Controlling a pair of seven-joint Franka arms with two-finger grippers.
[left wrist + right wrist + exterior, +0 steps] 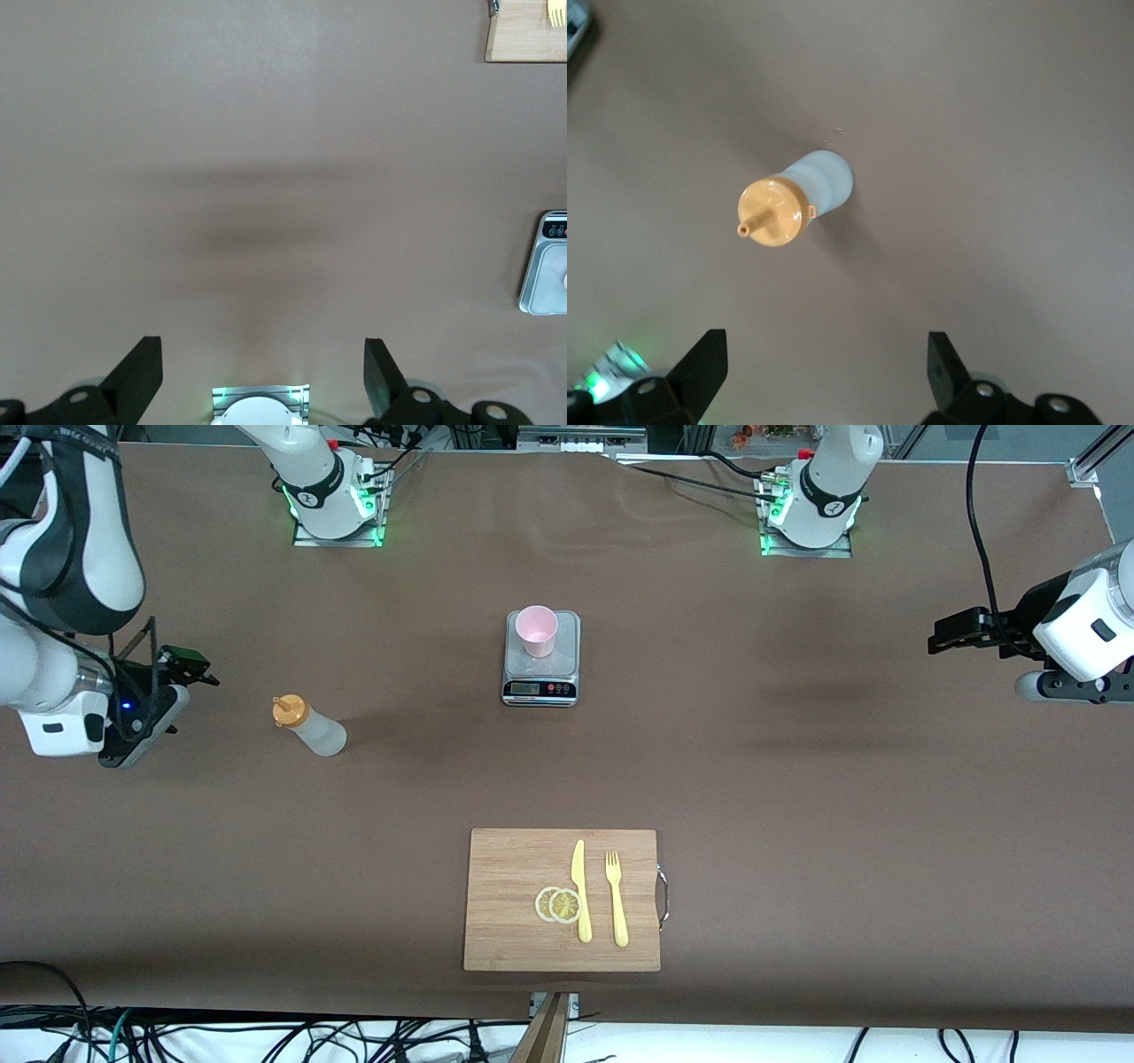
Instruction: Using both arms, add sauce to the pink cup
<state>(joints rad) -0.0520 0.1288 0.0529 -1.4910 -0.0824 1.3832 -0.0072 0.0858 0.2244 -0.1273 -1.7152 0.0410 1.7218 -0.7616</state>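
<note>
The cup [537, 631] stands on a scale [541, 677] mid-table, the bottle [308, 726] stands upright toward the right arm's end, a board [562, 899] with knife [580, 890], fork [616, 898] and lemon slices [558, 904] lies nearer the camera, and both the right gripper [824, 354] and left gripper [262, 363] hang wide open, empty.

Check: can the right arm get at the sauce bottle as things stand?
Probably yes. The right gripper hangs open beside the sauce bottle, which stands upright and alone on the table; nothing lies between them.
</note>
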